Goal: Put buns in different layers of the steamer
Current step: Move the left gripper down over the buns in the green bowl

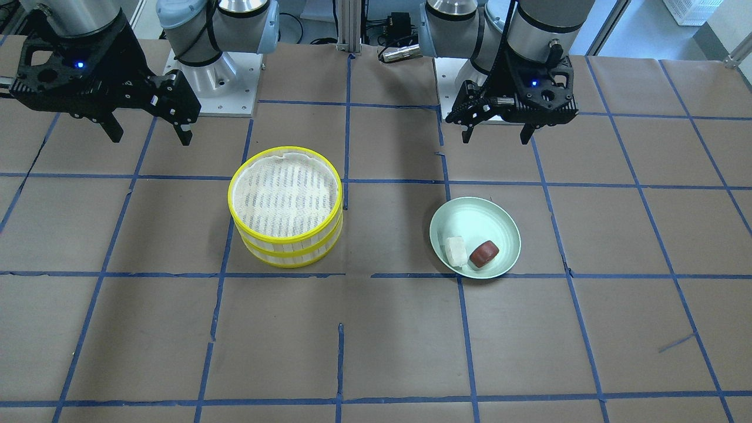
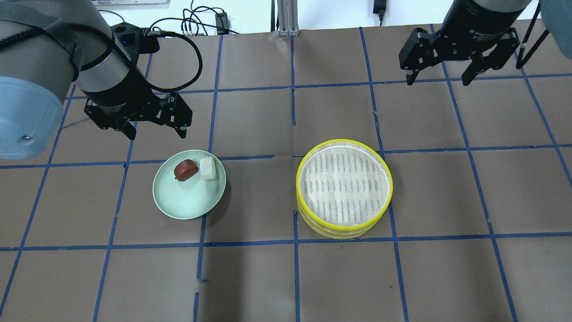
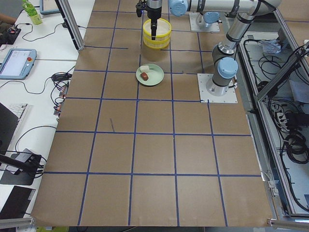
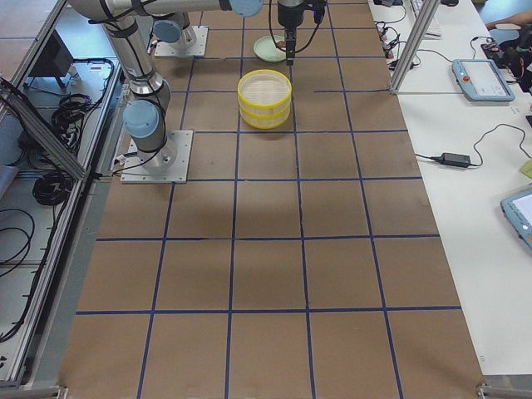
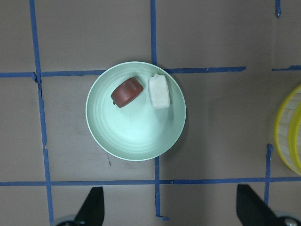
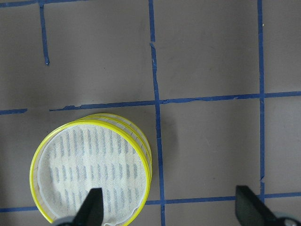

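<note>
From the front: finds the cream-white bun (image 1: 456,251) and the reddish-brown bun (image 1: 484,254) just beside each other at the near edge of the pale green plate (image 1: 476,220). Has the left jaws spread wide and holding nothing, hanging above the surface (image 1: 376,329) behind the plate. Same for the right jaws, wide apart and empty, well off to one side of the steamer (image 1: 286,200). Shows the upper layer (image 1: 288,245) stacked on the lower layer (image 1: 288,259), neither with a bun in it. Means likely having to lift the top off first, or risk ending with both buns in one tier.

From overhead: cannot tell whether the buns touch. Leaves little room for a finger between them, so closing on one could shove or drag the other. Could also set the rounded brown one rolling down the plate's curve.

From the left end and the right end: too small to judge either jaws. Places plate and steamer well apart.

From the left wrist: puts the plate squarely ahead, with nothing between the wide-set jaws.

From the right wrist: sets the steamer low and off to one side, not centred. Would, on a straight descent, probably land a finger on the mesh liner rather than astride the wall, and might tip the upper tier or carry the lower along
</note>
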Controlling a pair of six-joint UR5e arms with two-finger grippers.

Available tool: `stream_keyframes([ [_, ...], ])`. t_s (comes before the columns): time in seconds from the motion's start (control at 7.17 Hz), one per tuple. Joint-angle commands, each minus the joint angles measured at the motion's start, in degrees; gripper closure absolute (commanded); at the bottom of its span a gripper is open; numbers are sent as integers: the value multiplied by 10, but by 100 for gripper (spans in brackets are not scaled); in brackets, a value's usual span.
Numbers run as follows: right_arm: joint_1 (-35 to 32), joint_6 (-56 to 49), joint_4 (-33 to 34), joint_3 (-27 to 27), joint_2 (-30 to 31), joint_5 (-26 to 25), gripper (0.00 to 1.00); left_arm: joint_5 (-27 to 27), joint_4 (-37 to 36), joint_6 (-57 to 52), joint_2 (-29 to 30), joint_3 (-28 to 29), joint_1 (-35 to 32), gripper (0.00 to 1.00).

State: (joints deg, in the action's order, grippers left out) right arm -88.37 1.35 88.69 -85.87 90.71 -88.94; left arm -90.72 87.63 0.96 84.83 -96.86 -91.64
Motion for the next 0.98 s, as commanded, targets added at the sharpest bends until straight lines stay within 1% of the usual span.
stream_keyframes([
  [0.0, 0, 0, 0, 0, 1, 0, 0, 0, 0, -8, 0, 0, 9, 0],
  [0.14, -1, 1, 0, -1, 0, 0, 0, 0, 2, -5, 7, -4, 21, 0],
  [0.28, 0, 0, 0, -1, 0, 0, 0, 2, -17, -3, 23, -19, 23, 0],
  [0.42, 1, -1, 0, -5, 0, 0, 0, 3, -57, -1, 48, -33, 23, 0],
  [0.7, 1, -1, 0, -8, 1, -1, 0, 6, -128, 5, 120, -48, 20, 0],
  [0.84, 0, -1, 0, -9, 1, -1, 0, 7, -153, 15, 150, -53, 16, 0],
])
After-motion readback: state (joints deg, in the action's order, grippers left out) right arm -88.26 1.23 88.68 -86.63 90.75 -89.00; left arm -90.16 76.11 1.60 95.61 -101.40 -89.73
